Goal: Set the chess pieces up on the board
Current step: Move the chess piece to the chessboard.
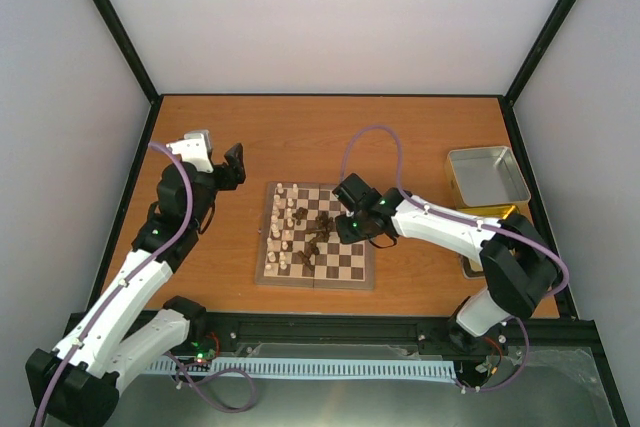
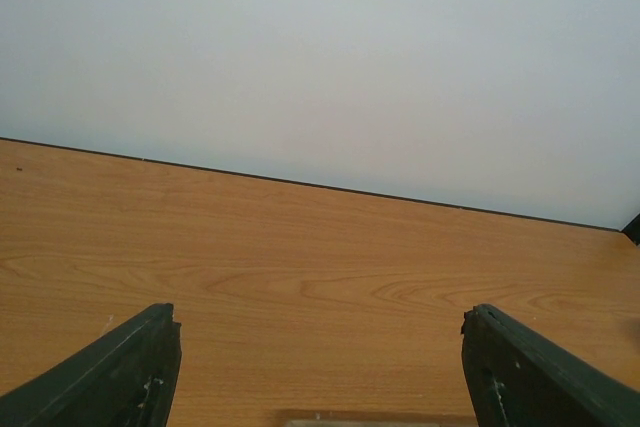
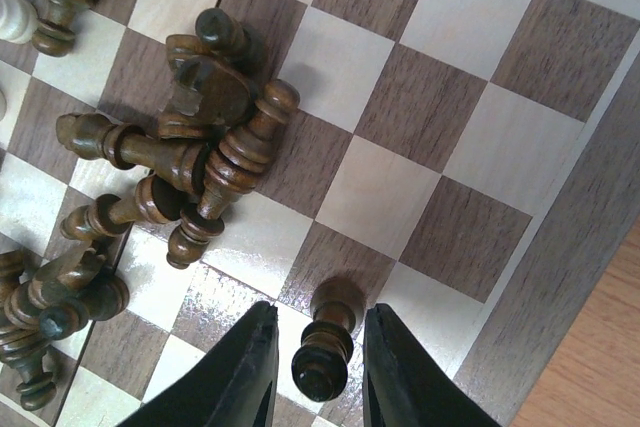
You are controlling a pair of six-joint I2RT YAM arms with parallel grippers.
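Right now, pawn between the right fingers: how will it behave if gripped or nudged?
The pawn looks like turned wood: likely rigid, light. Its rounded, glossy profile may slip from the fingers if pinched high. Narrow base on the polished board: probably tips easily, then rolls, like the toppled pieces.

Cream-white chessmen (image 1: 284, 234) stand in rows left of the right pincer (image 1: 338, 227), beyond the toppled brown ones. In the wrist view a white piece (image 3: 14, 17) sits far up-left of its tips. A metal tray (image 1: 488, 177) lies well to the pincer's right on the wooden table (image 1: 220, 127), something yellow (image 1: 495, 212) at its near edge. Pale walls (image 1: 330, 17) stand beyond.
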